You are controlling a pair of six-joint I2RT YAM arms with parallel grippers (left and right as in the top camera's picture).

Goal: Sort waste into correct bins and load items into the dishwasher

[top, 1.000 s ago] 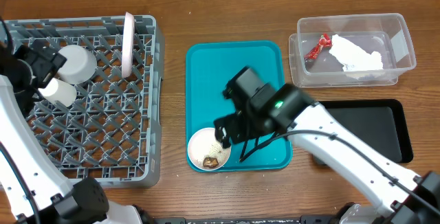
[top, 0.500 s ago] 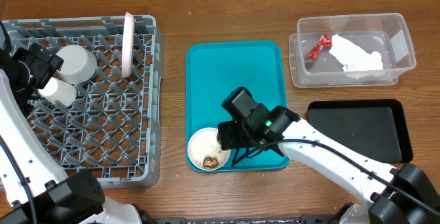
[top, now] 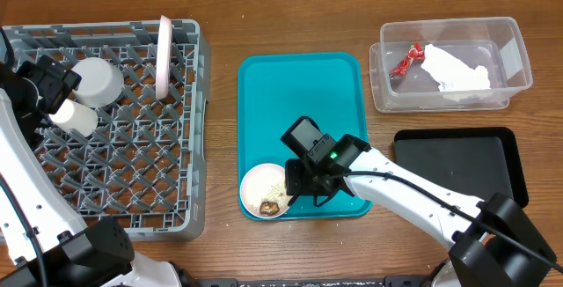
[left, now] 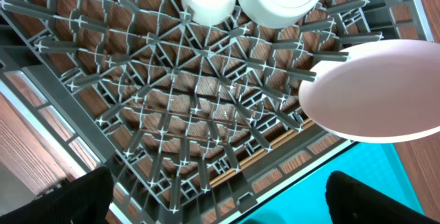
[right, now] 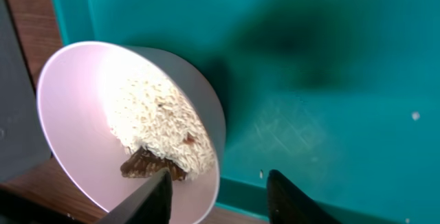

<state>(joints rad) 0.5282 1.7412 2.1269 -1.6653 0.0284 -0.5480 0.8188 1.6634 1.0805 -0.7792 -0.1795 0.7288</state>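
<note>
**Small round bowl [top: 264, 190], soiled, in the teal tray [top: 303, 93] corner toward the dish rack [top: 132, 172]; right end effector [top: 295, 186] at its rim.**

Overhead: the bowl lies just beside the right end effector, on its rack side. The left end effector [top: 62, 80] is well apart, over the rack. Left wrist: fingers spread wide, holding nothing, lattice floor below. Right wrist: jaws part-open and astride the rim, one fingertip [right: 148, 193] inside and one outside, neither visibly pinching. Rice [right: 165, 128] and brown scrap [right: 141, 163] lie in the bowl.
</note>
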